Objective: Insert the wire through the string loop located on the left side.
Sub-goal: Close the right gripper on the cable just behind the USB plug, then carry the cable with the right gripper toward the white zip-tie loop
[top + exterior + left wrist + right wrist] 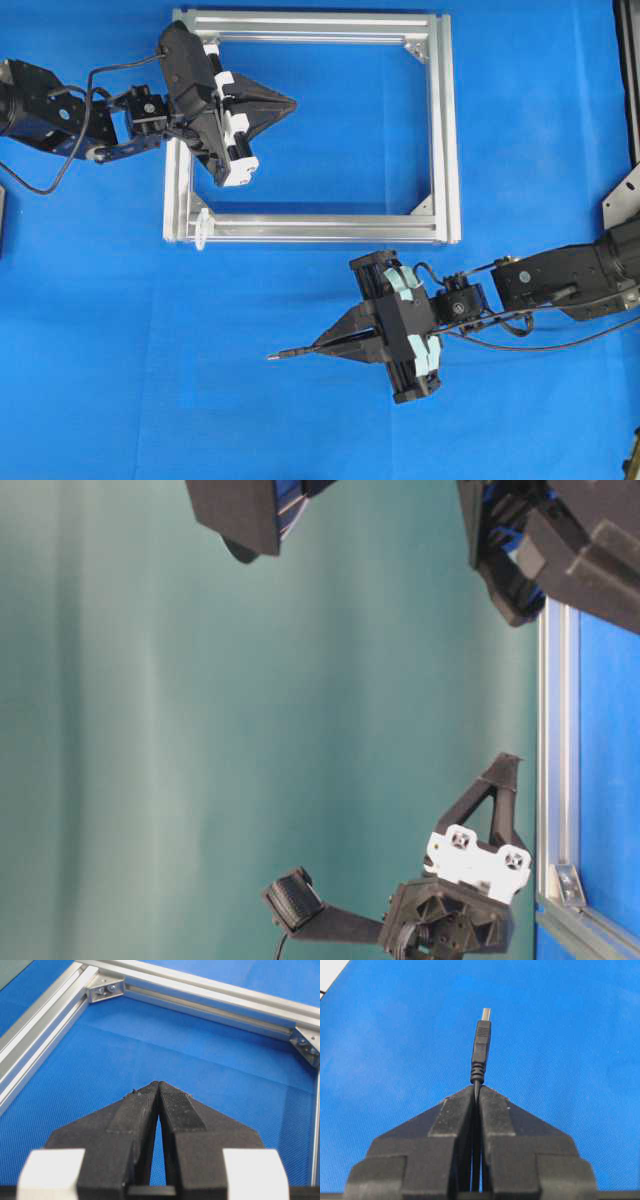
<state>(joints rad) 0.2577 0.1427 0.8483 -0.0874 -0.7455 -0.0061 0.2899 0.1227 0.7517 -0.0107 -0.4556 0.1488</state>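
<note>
The right gripper (478,1091) is clamping the thin black wire (481,1047) just behind its dark plug, metal tip jutting forward over the blue cloth (120,350). The left gripper (159,1085) is pinched closed on nothing, hanging inside the silver aluminium frame (446,130). A small whitish string loop (201,226) is standing at the frame's lower-left corner.

- The wire (481,1050) is thin and black, ending in a small dark plug with a greyish metal tip. It is pinched just behind the plug between the closed fingers of my right end effector (477,1091), and the plug sticks straight out past the fingertips. From overhead it points left, clear of the aluminium frame (445,130) and on its near side.
- The string loop (201,225) is tiny and whitish, standing at the frame's lower left corner, well apart from the plug tip.
</note>
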